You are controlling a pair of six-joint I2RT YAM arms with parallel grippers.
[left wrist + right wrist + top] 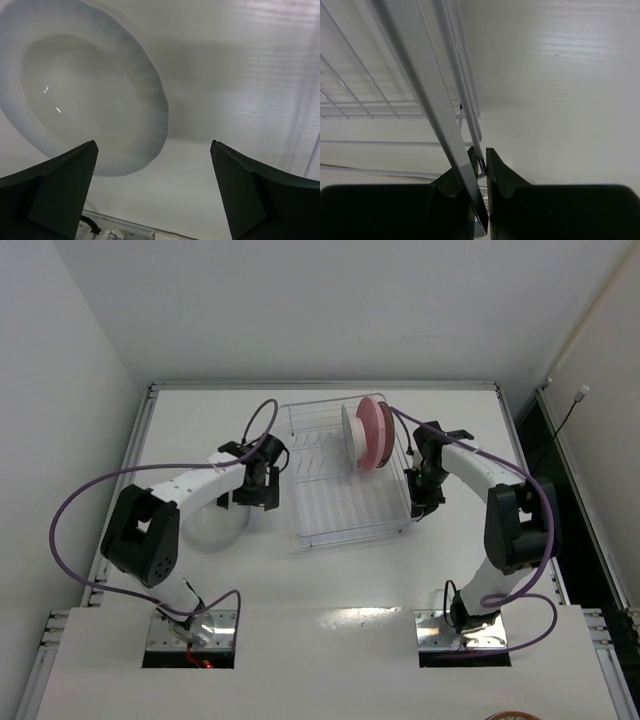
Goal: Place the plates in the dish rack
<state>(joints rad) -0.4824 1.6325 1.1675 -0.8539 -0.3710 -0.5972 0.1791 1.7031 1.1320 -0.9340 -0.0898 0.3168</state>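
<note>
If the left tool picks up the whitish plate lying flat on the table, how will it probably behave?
The whitish plate looks glossy, with small highlights, so it may slip in the grip. It lies flat on the table, so its low rim is probably hard to get under. Its moulded shape suggests a stiff body that might chip if dropped.

Overhead wide, right wrist near dish rack [350, 538]

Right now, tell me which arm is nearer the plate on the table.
Left. The left arm holds open jaws over the plate; the right arm, across the dish rack, clamps its wire.
</note>
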